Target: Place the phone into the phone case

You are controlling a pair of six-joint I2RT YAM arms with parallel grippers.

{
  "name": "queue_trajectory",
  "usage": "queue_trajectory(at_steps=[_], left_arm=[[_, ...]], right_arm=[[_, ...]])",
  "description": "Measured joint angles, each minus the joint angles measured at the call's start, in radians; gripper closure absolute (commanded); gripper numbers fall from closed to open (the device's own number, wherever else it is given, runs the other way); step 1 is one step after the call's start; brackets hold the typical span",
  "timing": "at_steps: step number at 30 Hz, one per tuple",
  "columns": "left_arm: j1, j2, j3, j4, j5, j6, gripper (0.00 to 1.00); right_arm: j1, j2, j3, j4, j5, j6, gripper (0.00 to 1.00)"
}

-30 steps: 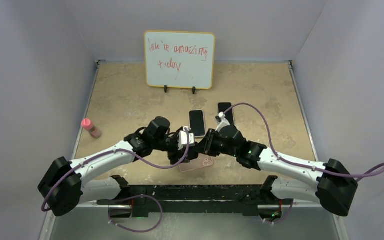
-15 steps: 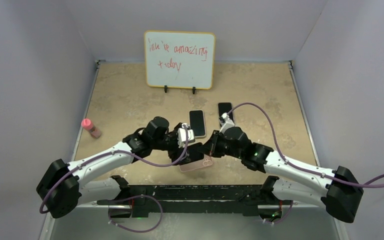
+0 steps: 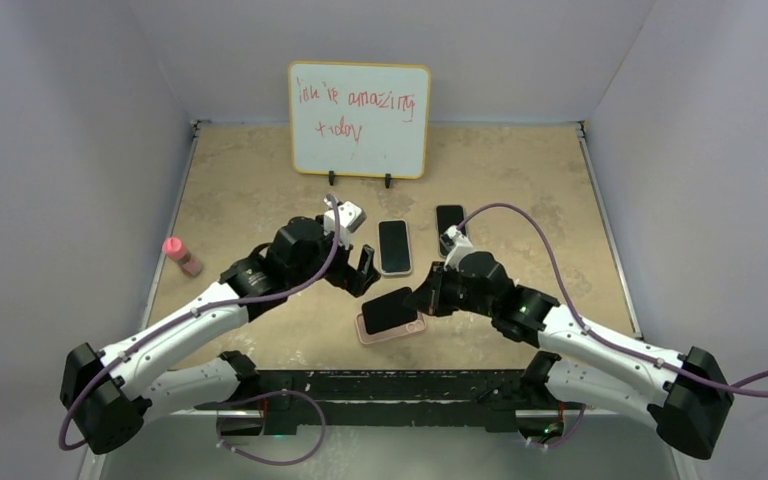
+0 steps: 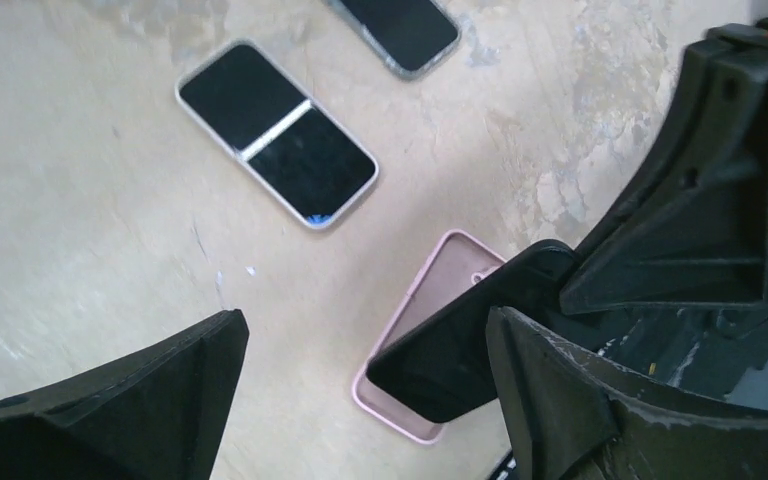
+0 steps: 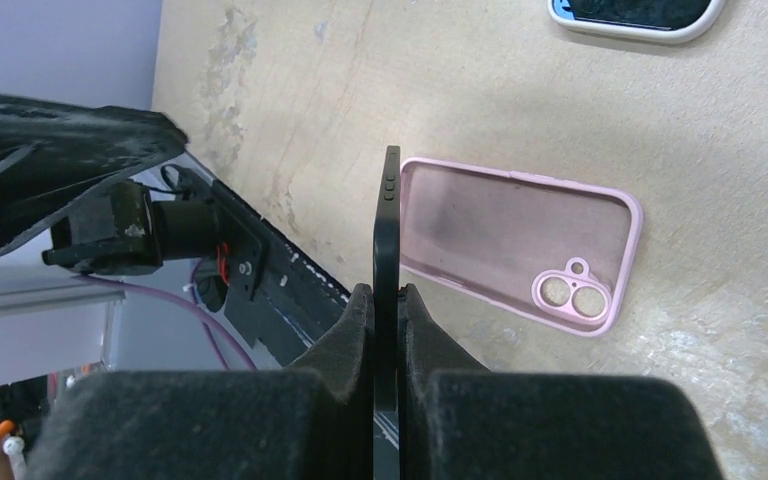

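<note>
The pink phone case [image 3: 396, 333] lies open side up near the table's front edge; it also shows in the left wrist view [image 4: 438, 290] and the right wrist view [image 5: 500, 230]. My right gripper [image 3: 426, 298] is shut on a black phone [image 3: 392, 308] and holds it by one end, tilted above the case. In the right wrist view the phone [image 5: 389, 240] is edge-on between the pads of the right gripper [image 5: 387, 300]. My left gripper [image 3: 360, 270] is open and empty, behind and left of the case. In the left wrist view the gripper [image 4: 365, 330] looks down on the phone [image 4: 460, 355].
Two other phones lie behind the case: one with a light rim [image 3: 394, 246] [image 4: 275, 132] and a dark one [image 3: 450, 222] [image 4: 400, 30]. A whiteboard [image 3: 359, 120] stands at the back. A pink bottle [image 3: 182, 256] stands at the left edge.
My left gripper has drawn back and up to the left, away from the phone, and now stands open. My right gripper keeps hold of the phone, which now shows over the case.
</note>
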Motion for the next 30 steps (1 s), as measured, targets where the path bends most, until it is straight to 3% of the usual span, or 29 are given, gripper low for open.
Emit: queue_trajectory(at_steps=[4,11,23,30], left_arm=[[0.051,0.080,0.003,-0.037,0.047,-0.162,0.28],[0.164,0.142,-0.174,0.018,0.221,-0.372,0.38],[0.165,0.175,-0.330,0.131,0.313,-0.510,0.57],[0.165,0.206,-0.411,0.216,0.332,-0.562,0.60]], right_arm=[[-0.021,0.037,0.000,0.016,-0.031,-0.012,1.00],[-0.051,0.113,-0.023,0.060,-0.091,-0.016,1.00],[-0.096,0.174,-0.043,0.126,-0.148,-0.019,1.00],[-0.117,0.208,-0.043,0.142,-0.160,-0.007,1.00]])
